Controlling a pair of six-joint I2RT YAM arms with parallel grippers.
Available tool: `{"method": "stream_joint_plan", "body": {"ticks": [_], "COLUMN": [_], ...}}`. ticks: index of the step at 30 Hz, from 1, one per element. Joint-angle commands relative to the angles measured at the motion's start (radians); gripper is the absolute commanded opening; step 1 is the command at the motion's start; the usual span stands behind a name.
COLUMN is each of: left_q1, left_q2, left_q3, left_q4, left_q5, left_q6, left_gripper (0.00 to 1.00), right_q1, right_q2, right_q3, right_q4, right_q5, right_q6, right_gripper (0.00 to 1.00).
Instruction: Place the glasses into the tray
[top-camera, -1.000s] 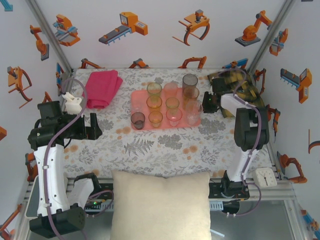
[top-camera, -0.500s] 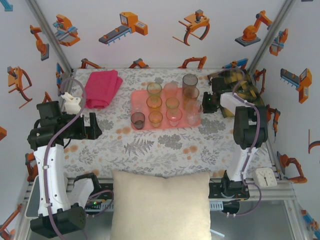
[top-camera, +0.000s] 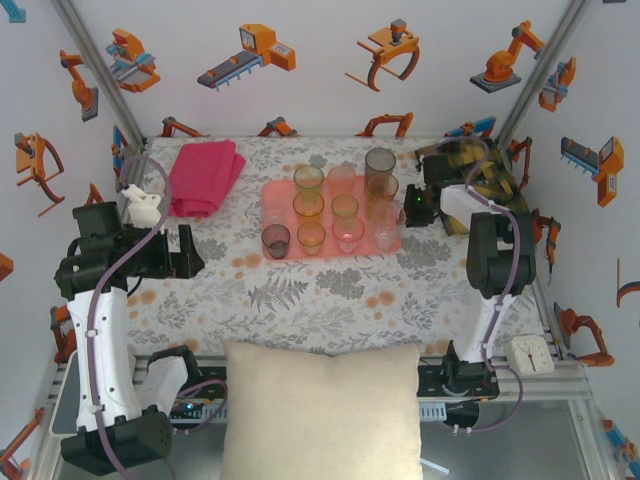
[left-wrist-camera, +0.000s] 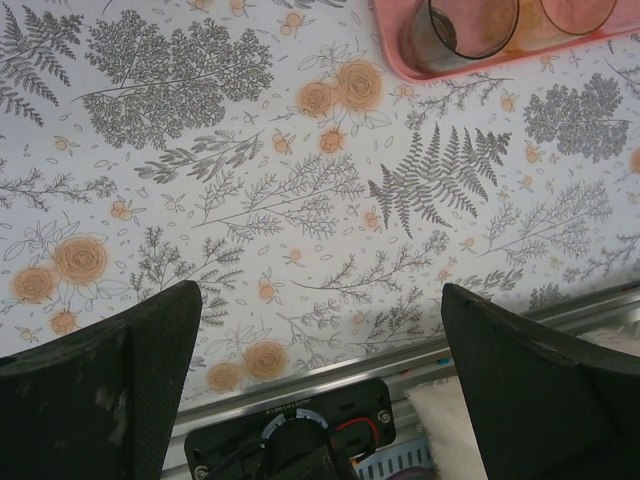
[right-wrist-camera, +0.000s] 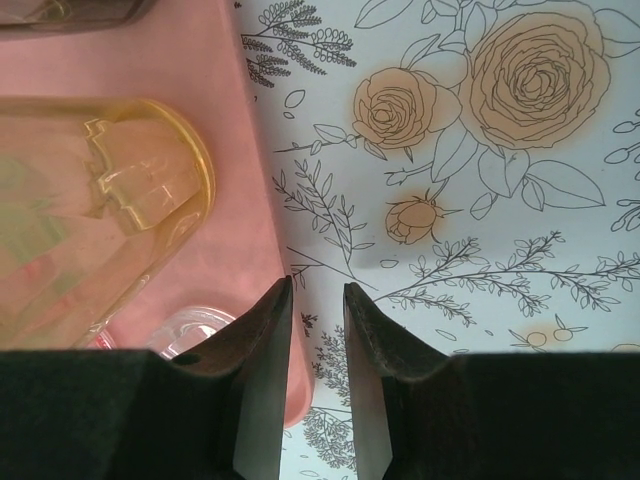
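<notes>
Salmon-pink tray (top-camera: 385, 240) holding tinted glasses (top-camera: 308, 205), left fingers (left-wrist-camera: 140, 370) wide apart, right fingers (right-wrist-camera: 265, 380) nearly together.

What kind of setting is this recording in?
Probably a lab data-collection booth: walls papered with robot cartoons, an aluminium frame, and a flowered tablecloth holding a tray of glasses.

1. The table is viewed from above and behind the arm bases.
2. The tablecloth is viewed downward, farther off, past the left gripper (left-wrist-camera: 320, 370).
3. The tray (right-wrist-camera: 150, 50) edge, shared with both, is viewed closely beside the right gripper (right-wrist-camera: 318, 300).
</notes>
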Motion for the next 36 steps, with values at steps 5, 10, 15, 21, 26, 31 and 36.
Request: {"method": "stream_joint_plan", "body": {"ticks": [5, 10, 15, 21, 26, 31, 36], "left_q1": [0.008, 0.010, 0.012, 0.015, 0.018, 0.020, 0.024], "left_q2": [-0.002, 0.003, 0.004, 0.004, 0.004, 0.008, 0.008], "left_q3": [0.014, 0.015, 0.016, 0.016, 0.013, 0.015, 0.013], "left_q4": [-0.015, -0.012, -0.012, -0.013, -0.012, -0.012, -0.011], "left_q5": [0.024, 0.027, 0.028, 0.030, 0.032, 0.037, 0.041], "left_q6": [-0.016, -0.018, -0.019, -0.019, -0.021, -0.023, -0.024], "left_gripper": [0.97, 0.97, 0.97, 0.97, 0.97, 0.97, 0.97], "right_q1": [-0.003, -0.004, -0.003, -0.003, 0.000, 0.000, 0.001], "right_q2": [0.000, 0.004, 0.000, 0.015, 0.024, 0.041, 0.047], "right_q3": [0.032, 0.033, 0.027, 0.041, 0.040, 0.043, 0.034], "right_q4": [-0.019, -0.023, -0.021, -0.028, -0.016, -0.018, -0.014], "right_q5": [-0.016, -0.013, -0.027, -0.052, -0.055, -0.059, -0.057], "right_q6": [-0.027, -0.036, -0.045, -0.052, -0.047, -0.047, -0.050], "right_gripper": [0.28, 0.28, 0.27, 0.27, 0.27, 0.27, 0.25]}}
